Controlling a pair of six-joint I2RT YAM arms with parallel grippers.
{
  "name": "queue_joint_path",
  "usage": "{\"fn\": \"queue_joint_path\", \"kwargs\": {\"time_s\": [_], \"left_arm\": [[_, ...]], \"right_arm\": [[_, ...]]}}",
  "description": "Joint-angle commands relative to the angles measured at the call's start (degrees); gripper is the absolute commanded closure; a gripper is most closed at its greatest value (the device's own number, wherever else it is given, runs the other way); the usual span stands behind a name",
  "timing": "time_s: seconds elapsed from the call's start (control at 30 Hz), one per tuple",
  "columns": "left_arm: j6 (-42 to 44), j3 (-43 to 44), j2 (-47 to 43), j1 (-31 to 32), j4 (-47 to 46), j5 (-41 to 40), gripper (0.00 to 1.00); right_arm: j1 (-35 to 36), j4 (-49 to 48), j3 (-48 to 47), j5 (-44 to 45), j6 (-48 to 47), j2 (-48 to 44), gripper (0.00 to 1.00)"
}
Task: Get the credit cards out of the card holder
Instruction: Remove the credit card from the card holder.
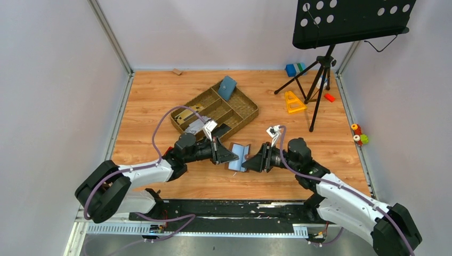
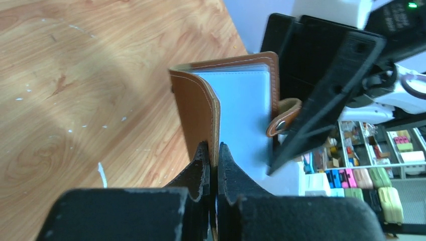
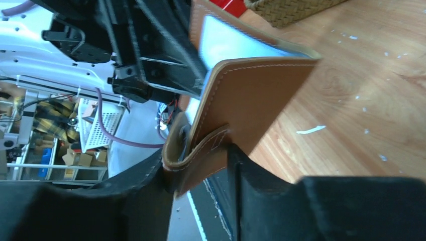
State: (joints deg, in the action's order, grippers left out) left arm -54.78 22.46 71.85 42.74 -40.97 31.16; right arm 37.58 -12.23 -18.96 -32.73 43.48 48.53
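Left gripper (image 2: 212, 150) is pinched right down on the edge of one brown cover of the card holder (image 2: 236, 95), so that side's locked in. The holder sits dead centre between the two arms, looks like it's held up off the table (image 1: 160, 106), fanned open with the pale blue sleeves showing. From the top view its fold runs roughly away from the arm bases. Can't make out an actual card in there.

Right gripper (image 3: 198, 163) has the other cover and the closing tab (image 2: 284, 118) sitting between its partly spread jaws. Honestly can't tell if it's squeezing or just straddling it. My guess is the right arm does the fishing, since the sleeves lie straight ahead of it while the left one anchors.
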Motion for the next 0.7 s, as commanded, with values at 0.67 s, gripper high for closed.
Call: {"fn": "queue_joint_path", "kwargs": {"time_s": [0.67], "left_arm": [[-0.1, -0.7, 15.7, 4.6, -11.4, -3.8, 1.0]], "right_arm": [[1.4, 10.0, 1.6, 9.5, -4.8, -0.5, 0.84]]}}
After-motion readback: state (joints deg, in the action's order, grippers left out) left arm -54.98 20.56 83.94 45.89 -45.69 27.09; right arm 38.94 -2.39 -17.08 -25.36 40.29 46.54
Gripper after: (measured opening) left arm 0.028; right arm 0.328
